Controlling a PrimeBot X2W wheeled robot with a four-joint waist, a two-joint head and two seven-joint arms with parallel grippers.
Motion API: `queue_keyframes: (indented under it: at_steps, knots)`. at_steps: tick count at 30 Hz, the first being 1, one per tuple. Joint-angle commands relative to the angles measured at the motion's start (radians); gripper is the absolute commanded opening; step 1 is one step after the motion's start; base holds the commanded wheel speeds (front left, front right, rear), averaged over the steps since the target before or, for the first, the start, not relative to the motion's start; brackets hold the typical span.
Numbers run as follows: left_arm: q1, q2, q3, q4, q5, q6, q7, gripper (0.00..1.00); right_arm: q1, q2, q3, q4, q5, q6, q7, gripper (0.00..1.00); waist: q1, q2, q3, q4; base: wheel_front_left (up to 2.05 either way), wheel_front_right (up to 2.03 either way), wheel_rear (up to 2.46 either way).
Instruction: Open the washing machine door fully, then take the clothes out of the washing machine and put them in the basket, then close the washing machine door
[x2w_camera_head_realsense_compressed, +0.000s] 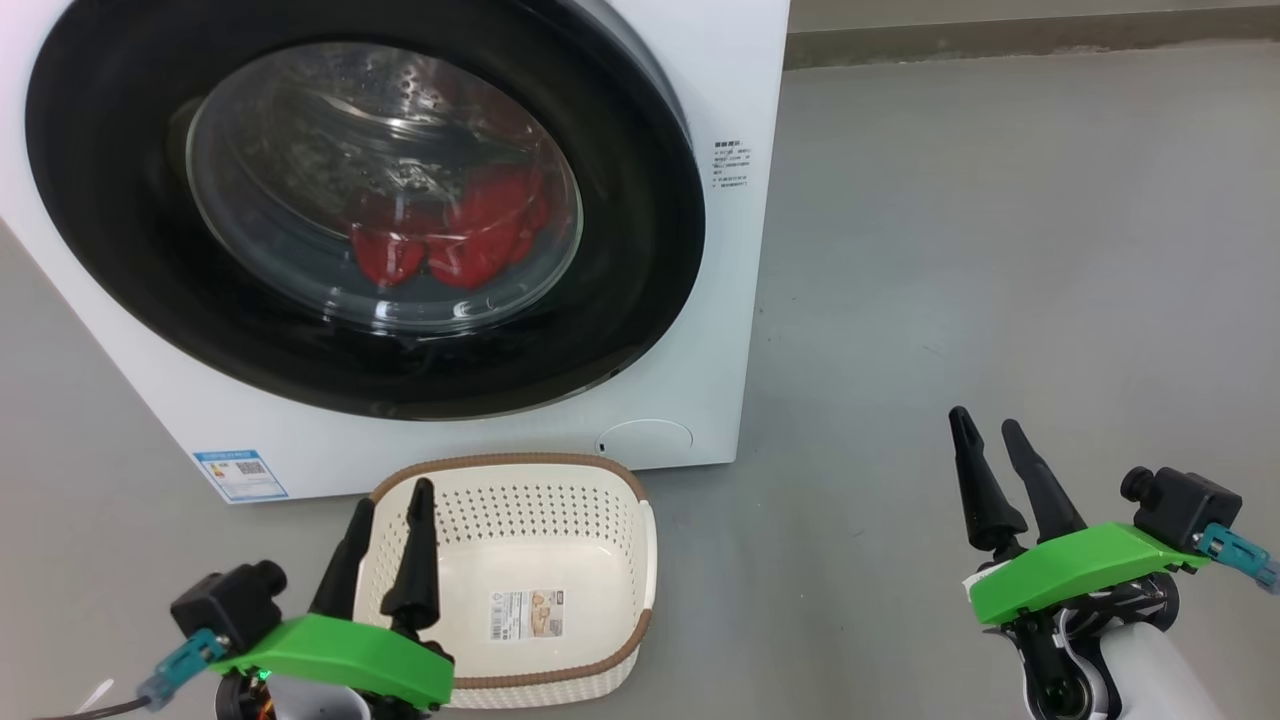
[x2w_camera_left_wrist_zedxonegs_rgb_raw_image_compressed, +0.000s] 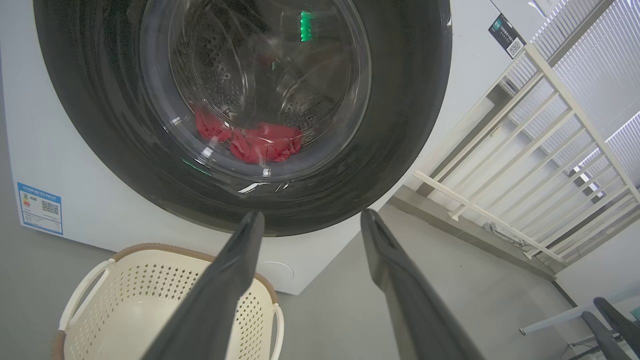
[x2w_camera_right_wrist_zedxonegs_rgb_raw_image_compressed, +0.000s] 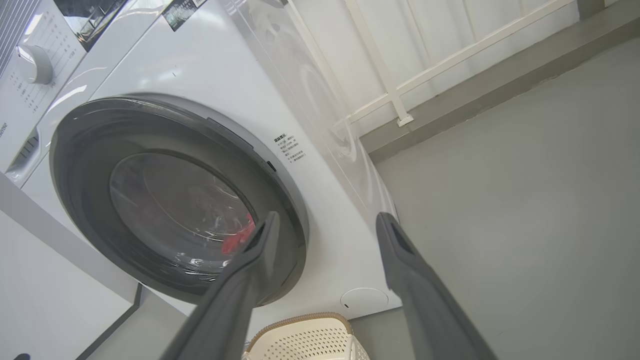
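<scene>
In the head view, the washing machine door (x2w_camera_head_realsense_compressed: 625, 200) sits flat against the washing machine (x2w_camera_head_realsense_compressed: 735, 90), so the first step is not yet done. The red clothes (x2w_camera_head_realsense_compressed: 450, 240) lie in the drum behind the glass. The basket (x2w_camera_head_realsense_compressed: 505, 462) stands empty on the floor (x2w_camera_head_realsense_compressed: 1000, 250) just in front of the machine. The left pincer (x2w_camera_head_realsense_compressed: 394, 495) hovers over the basket's left rim, and the right pincer (x2w_camera_head_realsense_compressed: 985, 420) hangs well apart over bare floor. Both are spread wide and hold nothing.

In the left wrist view, the left pincer (x2w_camera_left_wrist_zedxonegs_rgb_raw_image_compressed: 312, 214) points at the door's lower edge with its fingers wide, touching nothing.

In the right wrist view, the right pincer (x2w_camera_right_wrist_zedxonegs_rgb_raw_image_compressed: 327, 216) is just as wide and empty, aimed at the machine's lower right corner.

By my judgement, opening, unloading and closing all remain.
</scene>
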Motion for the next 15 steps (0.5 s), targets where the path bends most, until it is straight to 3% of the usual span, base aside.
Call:
queue_keyframes:
  at_steps: [1, 15]
  knots:
    - [-0.050, 0.018, 0.012, -0.020, 0.042, 0.012, -0.015, 1.00, -0.054, -0.010, 0.023, -0.027, -0.039, 0.000, -0.015, 1.00, -0.0001, -0.0001, -0.001, 0.000, 0.00, 0.00, 0.00]
    - [-0.084, 0.021, -0.008, -0.004, 0.191, 0.034, -0.053, 1.00, -0.088, -0.014, 0.045, -0.025, -0.184, 0.000, -0.053, 1.00, -0.0001, -0.0001, -0.004, -0.004, 0.00, 0.00, 0.00]
